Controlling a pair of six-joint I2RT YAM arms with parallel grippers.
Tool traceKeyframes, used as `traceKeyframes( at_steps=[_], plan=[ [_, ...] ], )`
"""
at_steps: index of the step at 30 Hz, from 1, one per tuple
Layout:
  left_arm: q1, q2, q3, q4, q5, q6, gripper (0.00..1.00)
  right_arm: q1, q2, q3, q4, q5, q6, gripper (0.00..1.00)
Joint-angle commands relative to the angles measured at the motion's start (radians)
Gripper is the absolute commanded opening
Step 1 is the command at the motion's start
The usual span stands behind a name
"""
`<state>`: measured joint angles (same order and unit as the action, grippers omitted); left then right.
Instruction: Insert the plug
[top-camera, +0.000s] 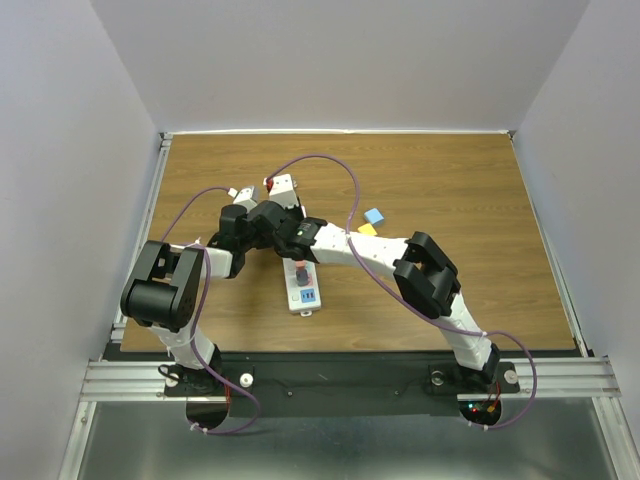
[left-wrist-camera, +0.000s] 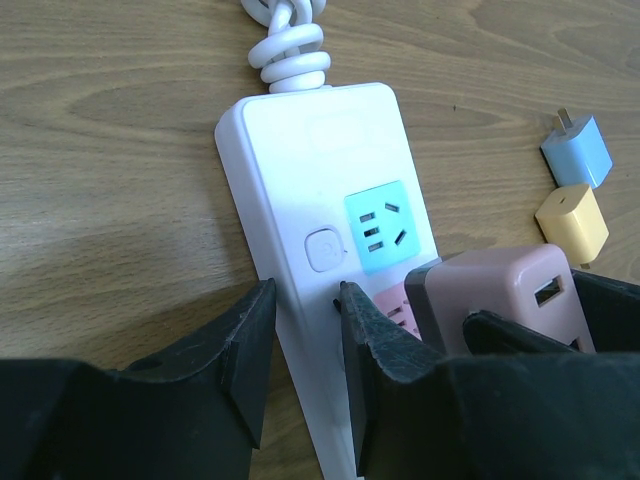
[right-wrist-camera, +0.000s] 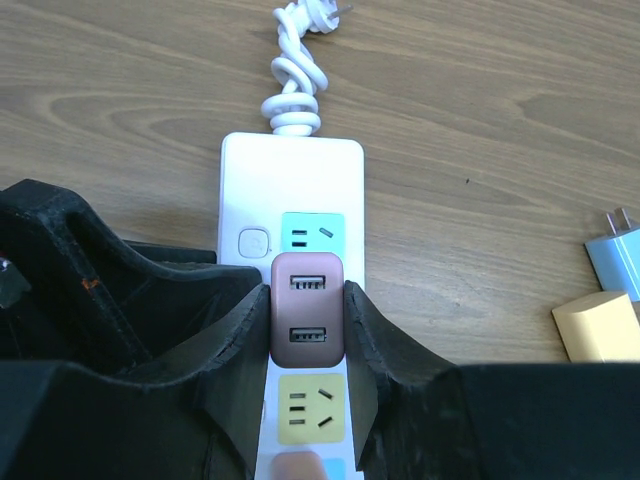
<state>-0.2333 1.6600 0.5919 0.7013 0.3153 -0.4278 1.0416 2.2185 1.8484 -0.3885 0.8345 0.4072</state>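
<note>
A white power strip (top-camera: 303, 290) lies on the wooden table, also in the left wrist view (left-wrist-camera: 300, 150) and the right wrist view (right-wrist-camera: 292, 170). My right gripper (right-wrist-camera: 307, 296) is shut on a mauve USB charger plug (right-wrist-camera: 308, 312), held over the strip's pink socket (left-wrist-camera: 398, 306) between the teal socket (right-wrist-camera: 312, 232) and the yellow socket (right-wrist-camera: 312, 408). Its prongs are hidden. My left gripper (left-wrist-camera: 305, 295) straddles the strip's left edge, one finger against the side wall and the other on the top face. The plug also shows in the left wrist view (left-wrist-camera: 505, 290).
A blue charger (top-camera: 374, 216) and a yellow charger (top-camera: 367, 230) lie right of the strip, also in the left wrist view (left-wrist-camera: 578, 150) (left-wrist-camera: 572, 222). The strip's coiled white cord (right-wrist-camera: 295, 85) trails off its far end. Both arms meet at the strip.
</note>
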Motion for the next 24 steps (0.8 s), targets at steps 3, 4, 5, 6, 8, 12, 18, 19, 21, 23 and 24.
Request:
traceKeyframes(
  at_steps=[3,4,5,6,8,12,18,19,21,23,24],
  plan=[
    [0.003,0.017,0.026,-0.022,0.002,0.017,0.41,0.0,-0.045,-0.009,0.054,-0.011,0.016,0.0],
    [0.003,0.017,0.026,-0.022,0.002,0.017,0.41,0.0,-0.046,-0.012,0.056,-0.011,0.018,0.0],
    [0.003,0.017,0.026,-0.022,0.004,0.017,0.41,0.0,-0.045,-0.015,0.053,-0.008,0.013,0.0],
    [0.003,0.017,0.025,-0.022,0.004,0.018,0.41,0.0,-0.045,-0.018,0.053,-0.008,0.009,0.0],
    [0.003,0.017,0.025,-0.022,0.002,0.018,0.41,0.0,-0.049,-0.026,0.053,-0.008,0.008,0.0],
    [0.003,0.017,0.026,-0.022,0.002,0.018,0.41,0.0,-0.052,-0.046,0.048,0.008,0.005,0.0],
    [0.003,0.017,0.025,-0.022,0.004,0.02,0.41,0.0,-0.054,-0.063,0.04,0.003,0.022,0.0],
    [0.003,0.017,0.026,-0.022,0.004,0.018,0.41,0.0,-0.056,-0.063,0.042,-0.003,0.024,0.0],
    [0.003,0.017,0.025,-0.022,0.002,0.018,0.41,0.0,-0.059,-0.066,0.037,-0.012,0.031,0.0],
    [0.003,0.015,0.026,-0.022,0.004,0.018,0.41,0.0,-0.068,-0.072,0.036,-0.018,0.039,0.0],
    [0.003,0.017,0.026,-0.022,0.004,0.018,0.41,0.0,-0.068,-0.074,0.034,-0.021,0.042,0.0]
  ],
)
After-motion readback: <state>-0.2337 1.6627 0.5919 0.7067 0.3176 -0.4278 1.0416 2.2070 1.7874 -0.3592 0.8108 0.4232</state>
